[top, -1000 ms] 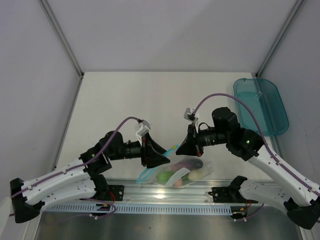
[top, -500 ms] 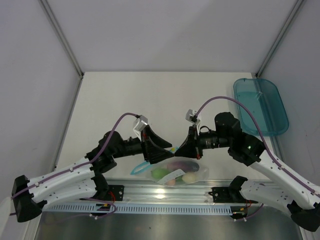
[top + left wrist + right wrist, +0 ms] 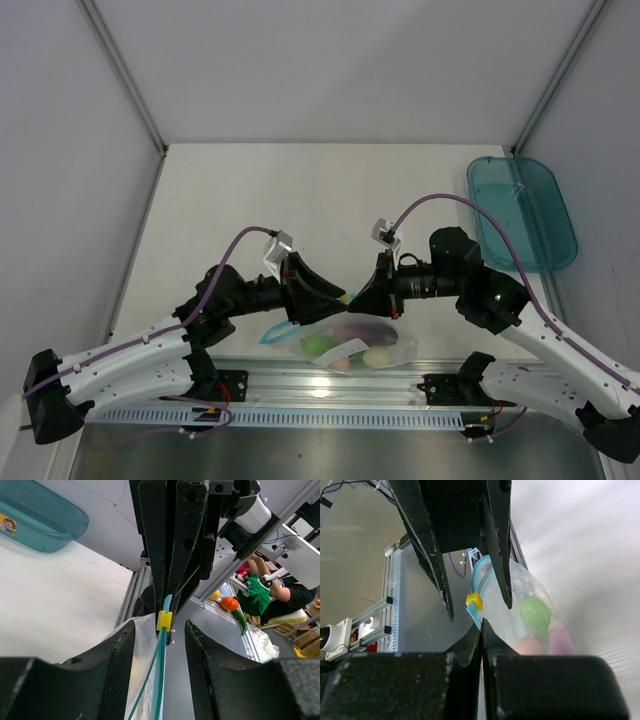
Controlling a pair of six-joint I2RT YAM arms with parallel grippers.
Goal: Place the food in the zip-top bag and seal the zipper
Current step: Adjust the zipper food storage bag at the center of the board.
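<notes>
Nearest, by the front edge of the table [image 3: 250, 200], the bag [image 3: 403, 344] is between the two arms; the food [image 3: 322, 347] is inside it, so the filling looks done. The left gripper [image 3: 160, 637] is open, one finger on each side of the zipper [image 3: 160, 690], below the yellow slider [image 3: 164, 620]; the right gripper [image 3: 481, 626] is closed on the zipper's end. The sealing is left, I judge. Farthest stands the teal tray [image 3: 555, 262].

readable text: none | sticker [image 3: 7, 524] on teal tray [image 3: 47, 516]: print too small to read
</notes>
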